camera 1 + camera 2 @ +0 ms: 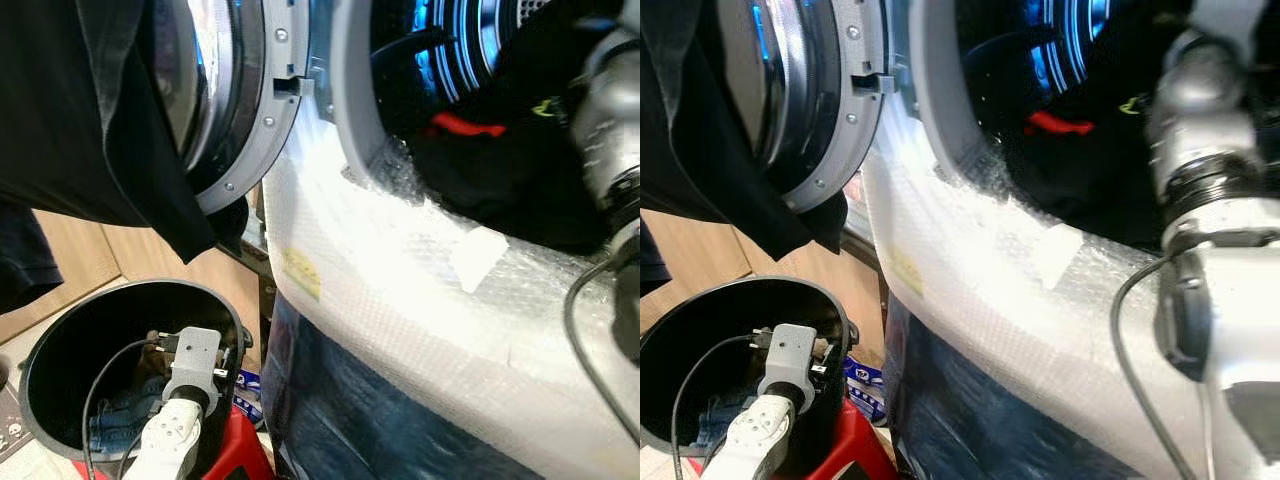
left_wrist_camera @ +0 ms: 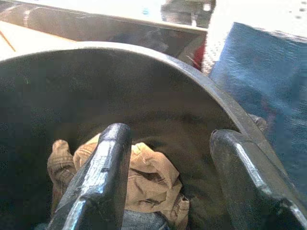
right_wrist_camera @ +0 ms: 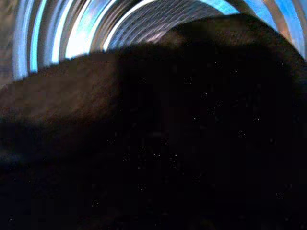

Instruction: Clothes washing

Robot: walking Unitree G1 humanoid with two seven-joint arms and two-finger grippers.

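A wrapped washer (image 1: pixel 400 270) fills your view, door open. Beside it, your left hand (image 2: pixel 168 182) hangs spread and empty inside the bin (image 1: pixel 60 350), the tan cloth (image 2: pixel 144 177) straight below. Your right arm reaches into the drum (image 1: pixel 470 50); I cannot tell that hand's grip.

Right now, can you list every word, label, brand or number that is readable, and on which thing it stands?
No text can be read.
Yellow sticker on the washing machine front: print too blurred.
Blue and white package beside the black bucket: lettering too small.
White tape patch: blank.
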